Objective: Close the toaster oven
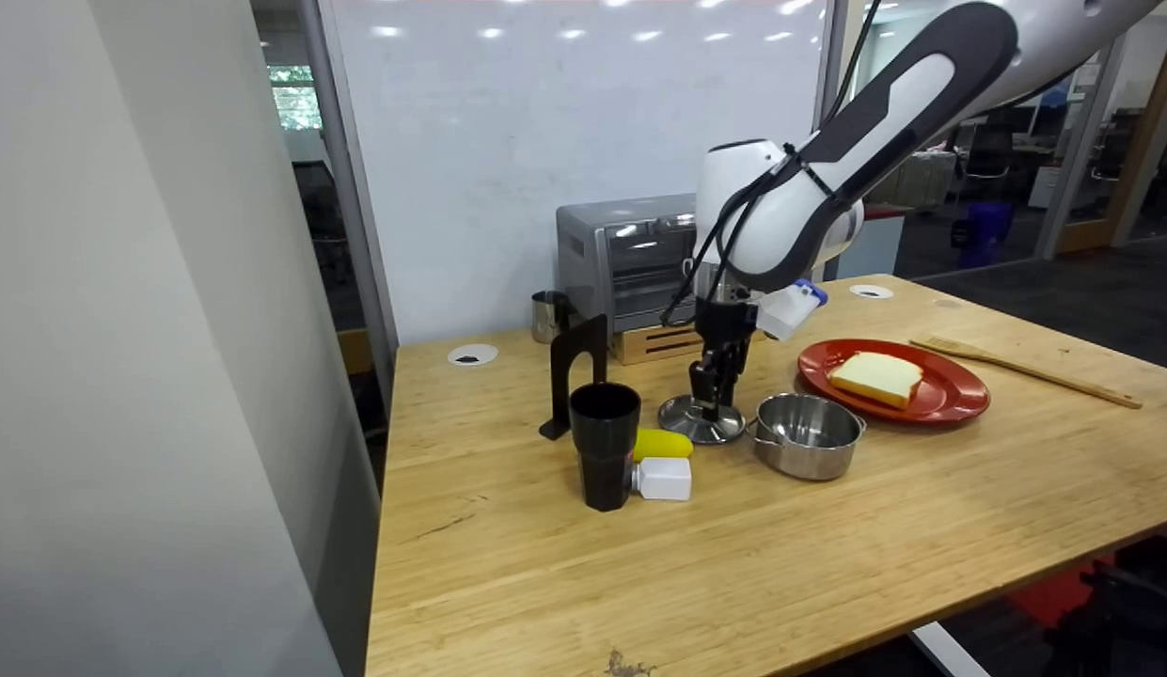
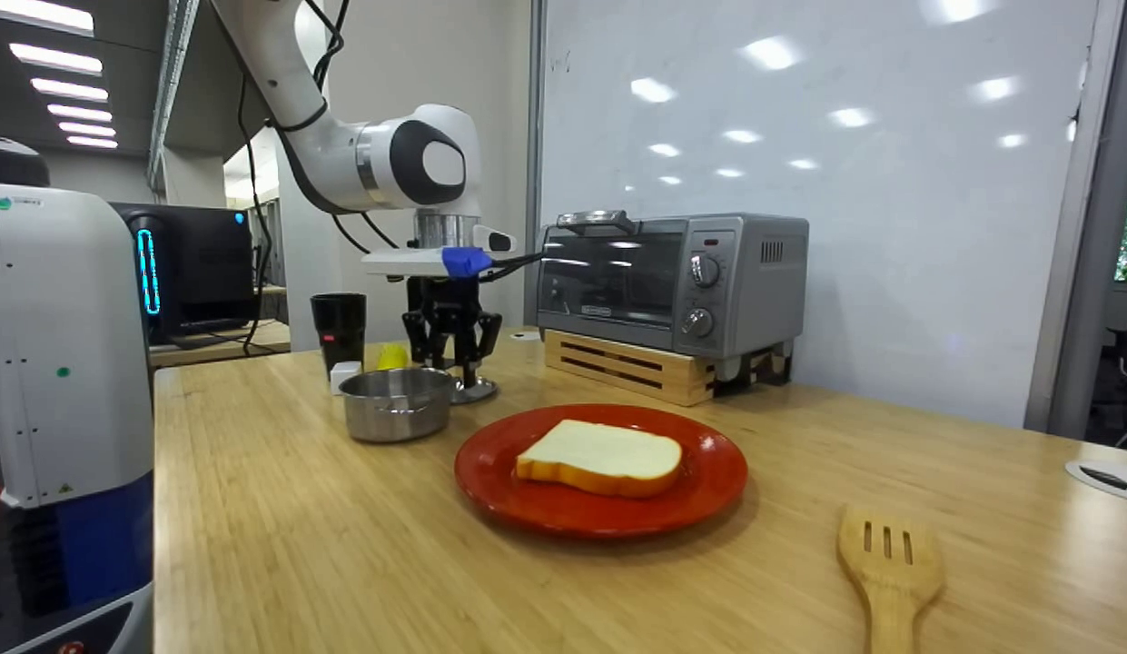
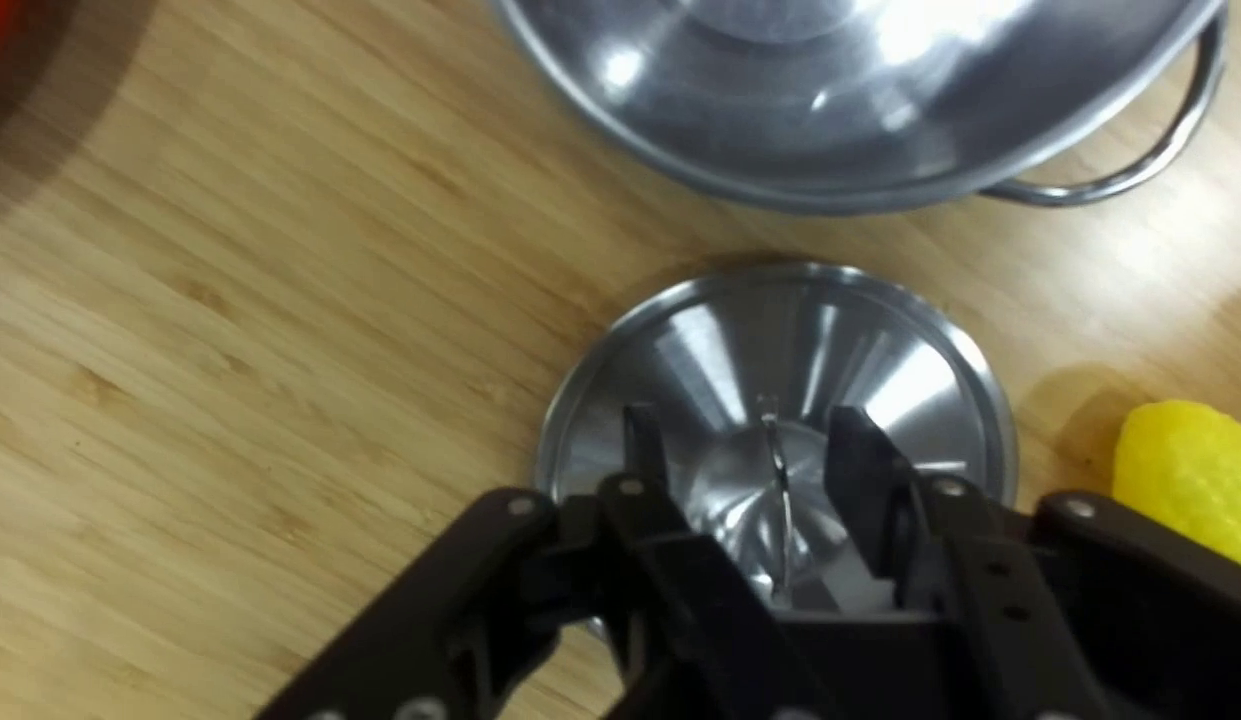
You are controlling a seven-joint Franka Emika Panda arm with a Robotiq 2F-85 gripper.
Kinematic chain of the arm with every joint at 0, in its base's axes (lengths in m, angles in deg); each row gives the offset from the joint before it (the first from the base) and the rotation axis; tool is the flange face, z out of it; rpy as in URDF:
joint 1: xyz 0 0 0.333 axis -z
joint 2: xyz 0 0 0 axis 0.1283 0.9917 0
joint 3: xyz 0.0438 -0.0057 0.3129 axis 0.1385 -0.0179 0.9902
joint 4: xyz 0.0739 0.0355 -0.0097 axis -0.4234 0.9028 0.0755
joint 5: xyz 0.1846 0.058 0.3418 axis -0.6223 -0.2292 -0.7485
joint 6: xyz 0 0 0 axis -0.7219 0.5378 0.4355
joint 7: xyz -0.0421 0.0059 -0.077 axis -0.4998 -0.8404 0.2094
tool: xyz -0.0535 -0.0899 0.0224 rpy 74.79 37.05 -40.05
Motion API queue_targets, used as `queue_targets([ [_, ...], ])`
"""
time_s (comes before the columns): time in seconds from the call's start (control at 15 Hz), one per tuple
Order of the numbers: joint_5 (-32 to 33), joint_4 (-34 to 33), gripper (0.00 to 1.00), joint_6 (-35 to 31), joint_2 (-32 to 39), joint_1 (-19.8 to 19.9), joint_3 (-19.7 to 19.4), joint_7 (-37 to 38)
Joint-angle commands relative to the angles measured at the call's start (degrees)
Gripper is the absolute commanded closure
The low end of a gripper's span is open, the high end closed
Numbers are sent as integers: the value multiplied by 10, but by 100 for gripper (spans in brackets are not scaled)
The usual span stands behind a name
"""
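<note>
The silver-grey toaster oven (image 1: 621, 263) stands at the back of the table against the whiteboard, on a wooden slatted stand. In an exterior view (image 2: 658, 282) its dark glass front door looks shut, with the handle at the top. My gripper (image 1: 712, 406) points down over a small metal lid (image 1: 682, 421) in front of the oven, apart from the oven. In the wrist view the gripper (image 3: 745, 435) is open. Its fingers stand on either side of the lid's thin wire handle (image 3: 783, 490), with gaps between. The oven is out of the wrist view.
A metal pot (image 1: 809, 437) stands beside the lid. A red plate (image 2: 490, 490) holds a bread slice (image 2: 604, 454). A black cup (image 1: 605, 451), white bottle (image 1: 665, 479), yellow item (image 1: 660, 443), black bracket (image 1: 559, 385), metal pitcher (image 1: 545, 318) and wooden spatula (image 1: 1025, 367) also stand or lie about.
</note>
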State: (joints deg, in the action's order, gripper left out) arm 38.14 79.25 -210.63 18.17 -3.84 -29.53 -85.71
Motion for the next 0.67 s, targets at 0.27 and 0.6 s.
queue_targets([
  [0.27,50,-2,100,-17,10,-20,-14,-33],
  [0.6,49,-1,99,-29,12,-16,-12,-52],
])
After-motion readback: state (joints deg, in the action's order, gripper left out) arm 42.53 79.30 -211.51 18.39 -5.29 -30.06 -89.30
